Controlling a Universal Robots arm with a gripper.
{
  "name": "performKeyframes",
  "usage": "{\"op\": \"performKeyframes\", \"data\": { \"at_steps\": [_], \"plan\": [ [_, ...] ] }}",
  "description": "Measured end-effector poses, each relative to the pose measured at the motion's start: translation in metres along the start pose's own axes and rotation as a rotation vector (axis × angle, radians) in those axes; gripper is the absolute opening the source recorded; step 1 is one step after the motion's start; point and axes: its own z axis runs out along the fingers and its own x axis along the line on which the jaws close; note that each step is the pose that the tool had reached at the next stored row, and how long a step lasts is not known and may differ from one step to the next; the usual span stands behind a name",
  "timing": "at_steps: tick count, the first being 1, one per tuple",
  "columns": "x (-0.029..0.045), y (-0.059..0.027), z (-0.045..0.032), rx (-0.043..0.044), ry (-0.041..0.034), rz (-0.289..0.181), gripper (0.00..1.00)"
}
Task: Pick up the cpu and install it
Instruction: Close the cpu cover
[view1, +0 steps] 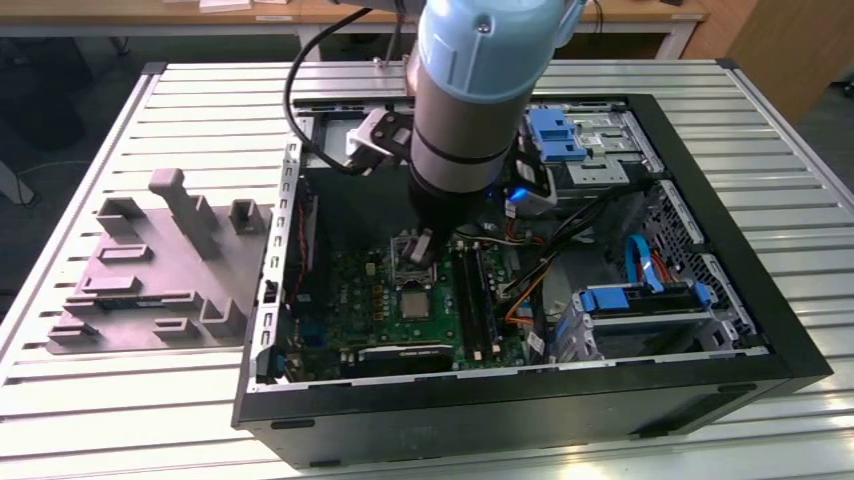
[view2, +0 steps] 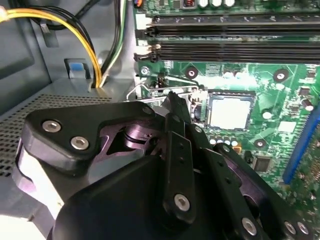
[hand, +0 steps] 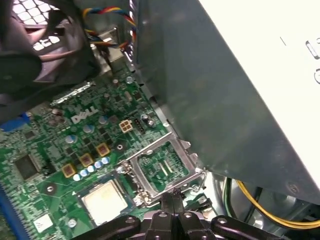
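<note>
One arm on this job, and its black two-finger gripper (hand: 172, 196) is down inside the open black computer case (view1: 790, 345), which lies on the slatted aluminium table (view1: 107, 420). We see the cpu (hand: 102, 200), a small flat square chip with a pale silver top, lying flat in its socket on the green motherboard (hand: 60, 150); it also reads clearly in the second wrist view (view2: 230, 111) and the exterior view (view1: 416, 305). Just beside the cpu, the shiny metal retention frame (hand: 162, 165) is swung open, off the chip. Gripper fingers are pressed together, with the tips just beside the cpu on the frame side, at the frame's edge. We cannot tell whether they pinch any part of the frame. They are apart from the cpu itself. Near the cpu, two long black memory slots (view2: 225, 35) run along the board. A large grey metal box with a white label (hand: 215, 95) stands over the board near the cpu, on the frame side. Yellow and black cables (view2: 85, 40) sit well apart from the cpu, against the case wall. Blue plastic drive brackets (view1: 641, 297) sit well apart from the cpu, inside the case. Well apart from the cpu, outside the case on the exterior view's left, a grey plastic block with upright posts (view1: 160, 270) rests on the table.
</note>
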Motion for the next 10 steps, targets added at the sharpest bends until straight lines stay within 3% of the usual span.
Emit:
{"op": "performKeyframes", "data": {
  "at_steps": [1,2,6,10],
  "plan": [
    [-0.0009,-0.0002,0.0007,-0.0011,-0.0017,0.000,0.11],
    [-0.0012,-0.0005,0.0011,-0.0051,-0.0080,-0.001,0.11],
    [-0.0025,-0.0021,0.0024,-0.0304,-0.0482,-0.003,0.11],
    [-0.0073,-0.0061,0.0061,-0.0319,-0.0505,-0.003,0.11]
  ]
}}
